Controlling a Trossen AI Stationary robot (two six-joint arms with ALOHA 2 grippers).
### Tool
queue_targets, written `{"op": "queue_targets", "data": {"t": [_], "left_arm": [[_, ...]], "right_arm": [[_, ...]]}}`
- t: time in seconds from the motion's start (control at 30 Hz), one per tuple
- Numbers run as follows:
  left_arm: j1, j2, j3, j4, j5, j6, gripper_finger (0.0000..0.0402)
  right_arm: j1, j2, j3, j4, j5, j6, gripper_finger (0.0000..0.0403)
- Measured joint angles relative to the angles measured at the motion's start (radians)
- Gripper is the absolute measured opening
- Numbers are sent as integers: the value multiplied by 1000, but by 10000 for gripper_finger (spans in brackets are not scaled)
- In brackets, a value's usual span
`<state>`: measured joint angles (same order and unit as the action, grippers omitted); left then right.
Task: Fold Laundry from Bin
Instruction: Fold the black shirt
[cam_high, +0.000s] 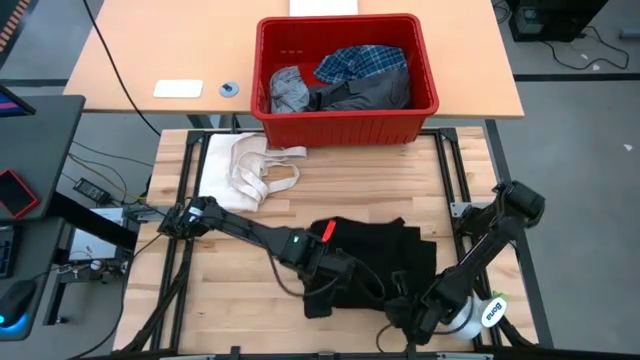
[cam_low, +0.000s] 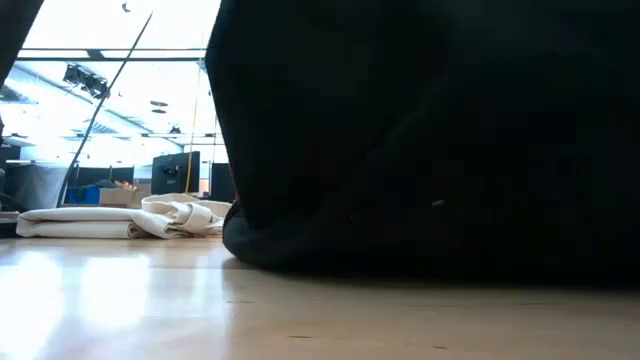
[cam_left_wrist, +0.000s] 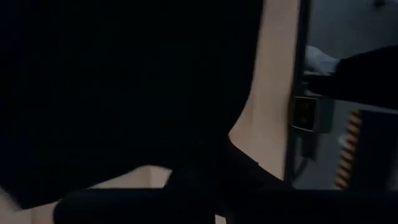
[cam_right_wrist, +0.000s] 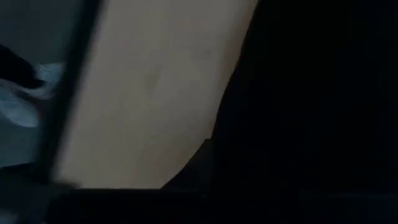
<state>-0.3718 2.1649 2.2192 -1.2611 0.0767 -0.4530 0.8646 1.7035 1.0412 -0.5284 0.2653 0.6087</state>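
A large black garment (cam_high: 375, 262) is spread on the near part of the wooden worktop (cam_high: 400, 185), and both arms are over it. The left gripper (cam_high: 345, 285) is raised over the garment's near left edge with its jaws drawn together; whether cloth is pinched between them cannot be told. The right gripper (cam_high: 405, 312) is set at the garment's near right edge, and its jaw state cannot be told, as the fingers are lost against the dark cloth. The red bin (cam_high: 345, 115) stands at the far edge of the worktop, with a light grey garment (cam_high: 288, 88), a dark grey garment (cam_high: 365, 95) and a blue-and-white plaid shirt (cam_high: 360, 62) inside. A cream-white cloth with strap loops (cam_high: 250, 170) lies just near and left of the bin.
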Motion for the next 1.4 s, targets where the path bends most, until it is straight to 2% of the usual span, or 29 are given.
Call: {"op": "queue_targets", "data": {"t": [0.17,0.4,0.53,0.7,0.83,1.03,1.4], "left_arm": [[-9,-1,0,30,-49,-57,48],[-60,-7,0,111,-54,-138,169],[-86,-5,0,157,-54,-158,241],[-97,-4,0,220,-57,-305,303],[-120,-3,0,250,-136,-394,325],[-160,50,-1,262,-297,-434,330],[-198,140,1,346,-326,-543,330]], "right_arm": [[-17,-76,0,-17,-63,15,13],[-76,-86,0,-18,-203,70,13],[-96,-86,0,-17,-211,90,13],[-130,-86,0,-16,-239,169,13],[-156,-86,0,-5,-271,229,13],[-185,-86,0,16,-277,313,13],[-219,-86,0,67,-288,413,13]]}}
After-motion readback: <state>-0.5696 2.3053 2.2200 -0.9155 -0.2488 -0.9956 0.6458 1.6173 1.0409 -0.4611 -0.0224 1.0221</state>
